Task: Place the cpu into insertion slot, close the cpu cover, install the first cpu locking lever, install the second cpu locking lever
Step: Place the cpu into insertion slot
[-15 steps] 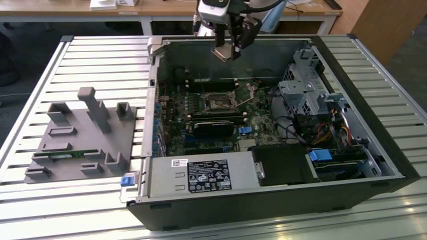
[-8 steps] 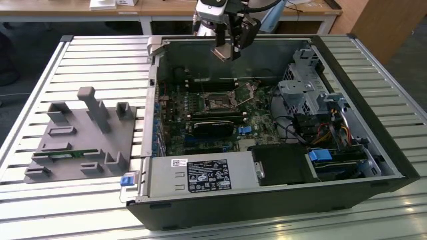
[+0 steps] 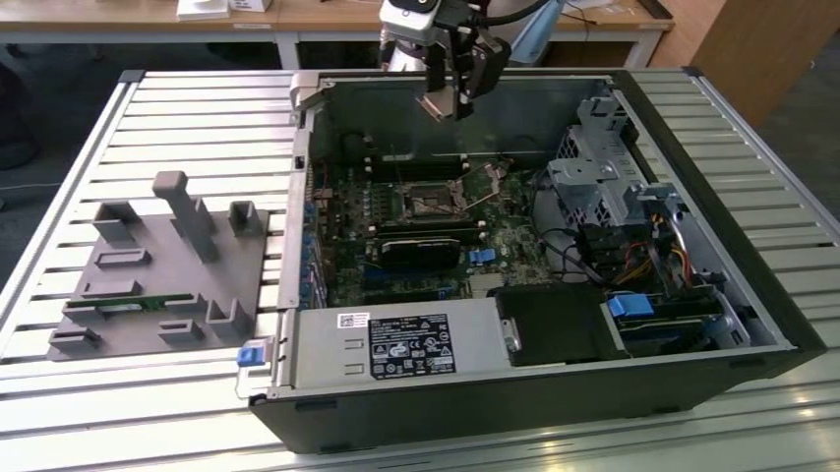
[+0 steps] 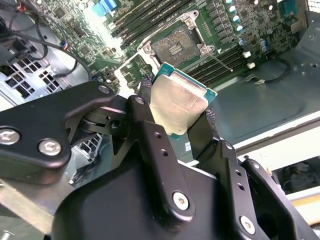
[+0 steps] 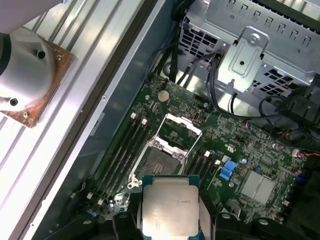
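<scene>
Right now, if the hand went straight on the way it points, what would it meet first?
Probably the open insertion slot on the green motherboard: the hand, shut on the cpu, points toward it; depth is unclear.

The cpu (image 5: 170,209) has a silvery-grey metal lid, dull and faintly brushed, with a green board edge round it. The gripper (image 4: 177,106) pinching it is matt black, its fingers (image 4: 152,137) smooth and dotted with bright steel screw heads. The insertion slot (image 4: 175,47) is a dark, matt pin field. The cpu cover (image 5: 183,123) is thin bare metal with a satin sheen. The motherboard (image 5: 235,145) is glossy green.

In the exterior view, the drive cage (image 3: 597,182) at three o'clock of the slot is perforated bare sheet steel. The case (image 3: 525,413) is dark matt metal. At nine o'clock of it, a fixture (image 3: 157,280) looks like matt grey plastic on the ribbed, pale metal table (image 3: 79,393).
</scene>
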Robot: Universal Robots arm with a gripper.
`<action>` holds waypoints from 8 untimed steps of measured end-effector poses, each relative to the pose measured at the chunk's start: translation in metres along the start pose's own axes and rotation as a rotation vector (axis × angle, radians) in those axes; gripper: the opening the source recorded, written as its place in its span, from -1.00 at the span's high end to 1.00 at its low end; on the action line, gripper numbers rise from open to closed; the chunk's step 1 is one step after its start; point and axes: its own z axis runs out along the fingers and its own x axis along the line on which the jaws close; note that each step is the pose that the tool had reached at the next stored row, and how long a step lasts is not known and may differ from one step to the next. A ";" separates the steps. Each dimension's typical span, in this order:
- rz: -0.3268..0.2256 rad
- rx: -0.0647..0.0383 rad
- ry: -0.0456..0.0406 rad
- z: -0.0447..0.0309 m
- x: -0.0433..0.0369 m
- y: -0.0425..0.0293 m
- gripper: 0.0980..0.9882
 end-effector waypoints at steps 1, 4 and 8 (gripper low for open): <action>0.008 0.000 -0.0007 0.0001 0.0000 0.0000 0.00; 0.034 -0.001 -0.0030 0.0002 0.0000 0.0000 0.00; 0.069 -0.001 -0.0061 0.0005 0.0000 -0.0001 0.00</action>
